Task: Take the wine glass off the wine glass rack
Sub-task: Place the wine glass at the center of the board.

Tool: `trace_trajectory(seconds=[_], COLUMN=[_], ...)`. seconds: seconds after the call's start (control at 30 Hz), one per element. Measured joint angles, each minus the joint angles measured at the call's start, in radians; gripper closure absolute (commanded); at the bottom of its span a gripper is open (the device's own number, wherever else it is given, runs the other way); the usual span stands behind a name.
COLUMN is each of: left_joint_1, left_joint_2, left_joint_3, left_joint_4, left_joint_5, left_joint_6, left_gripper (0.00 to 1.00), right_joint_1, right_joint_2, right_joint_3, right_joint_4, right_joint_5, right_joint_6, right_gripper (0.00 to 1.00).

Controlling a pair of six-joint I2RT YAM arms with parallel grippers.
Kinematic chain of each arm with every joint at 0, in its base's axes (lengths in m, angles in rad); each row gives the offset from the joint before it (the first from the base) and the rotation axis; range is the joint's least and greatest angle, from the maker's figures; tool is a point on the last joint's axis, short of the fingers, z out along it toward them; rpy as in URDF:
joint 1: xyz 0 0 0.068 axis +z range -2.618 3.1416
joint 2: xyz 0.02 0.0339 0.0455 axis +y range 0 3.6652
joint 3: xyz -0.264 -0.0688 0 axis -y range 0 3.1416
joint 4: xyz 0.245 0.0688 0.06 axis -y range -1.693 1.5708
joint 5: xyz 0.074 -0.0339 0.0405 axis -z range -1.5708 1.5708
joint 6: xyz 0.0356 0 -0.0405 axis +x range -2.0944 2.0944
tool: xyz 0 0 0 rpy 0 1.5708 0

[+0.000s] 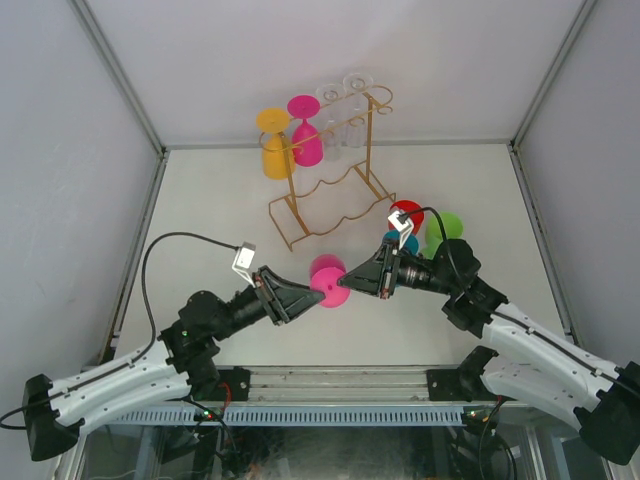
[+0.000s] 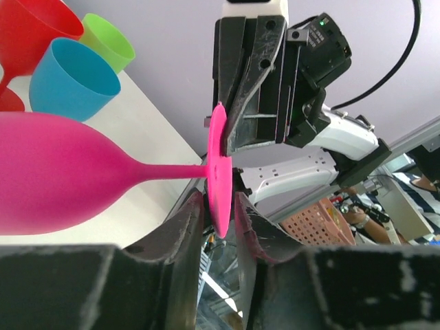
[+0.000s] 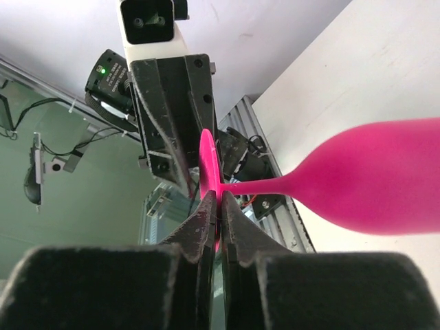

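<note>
No text, label, brand, number or sign can be read in any of the three views.
</note>
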Motion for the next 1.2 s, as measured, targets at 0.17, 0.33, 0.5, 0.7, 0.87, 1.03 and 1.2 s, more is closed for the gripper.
trace_trajectory(seconds=[0.17,0.33,0.5,0.7,0.87,1.03,1.2], left_joint_1=[-0.001,-0.002,-0.007,-0.007,-0.007,-0.008,-0.008], left_joint_2=[0.03,0.057,0.06,0.066,0.057,0.045,0.048], left_joint_3=[0.0,0.0,0.0,0.0,0.0,0.0,0.0], left_joint_4=[-0.013,-0.016,0.002,0.013,0.014,0.016,0.039], left_joint_5=[0.062,0.09,0.089,0.095,0.104,0.109,0.113], left_joint_6=[-0.002,-0.032,-0.053,-0.057,-0.056,-0.056,-0.057], left_gripper=[0.66,0.67,0.75,0.8,0.79,0.8,0.88], right_joint_1=[0.024,0.046,0.065,0.067,0.068,0.068,0.068], right_joint_2=[-0.016,-0.018,-0.019,-0.024,-0.026,-0.026,-0.026], right_joint_3=[0.0,0.0,0.0,0.0,0.0,0.0,0.0], right_joint_4=[-0.004,0.002,0.018,0.015,0.017,0.018,0.018], right_joint_5=[0.028,0.038,0.042,0.045,0.038,0.02,0.013], right_joint_6=[-0.043,-0.082,-0.121,-0.143,-0.148,-0.149,-0.15], right_gripper=[1.0,1.0,1.0,1.0,1.0,1.0,1.0])
